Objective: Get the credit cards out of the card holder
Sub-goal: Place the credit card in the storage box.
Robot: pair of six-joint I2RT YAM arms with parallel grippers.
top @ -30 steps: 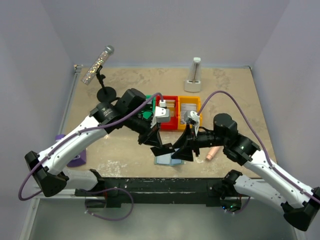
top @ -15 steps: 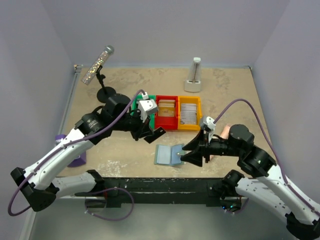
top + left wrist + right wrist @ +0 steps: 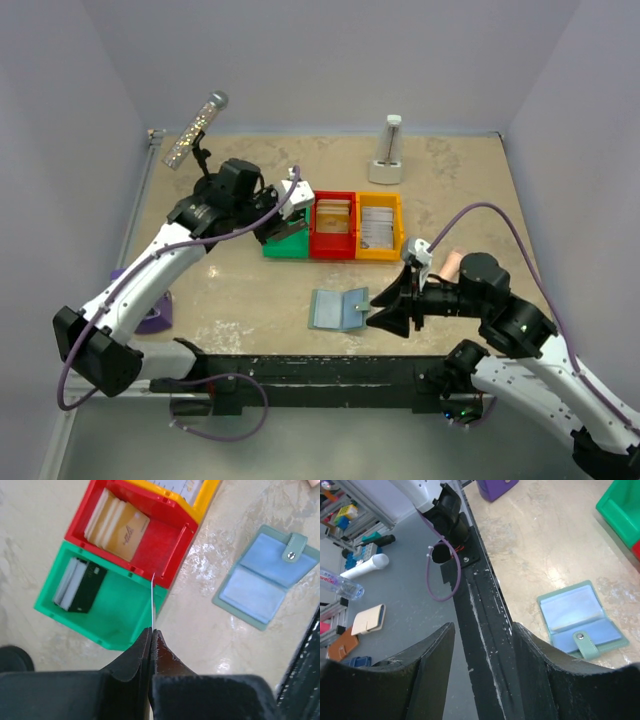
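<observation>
Since a second ago my left jaws have swung away from the card holder [image 3: 338, 308] to hang over the green bin [image 3: 115, 615], clenched on one thin credit card [image 3: 152, 600] seen edge-on. My right jaws have drawn back and stand released just beside the holder's right edge. The holder lies open and flat on the bench [image 3: 240, 290], near its front edge. Dark cards [image 3: 80, 582] lie in the green bin, tan ones [image 3: 117, 525] in the red bin [image 3: 160, 545].
</observation>
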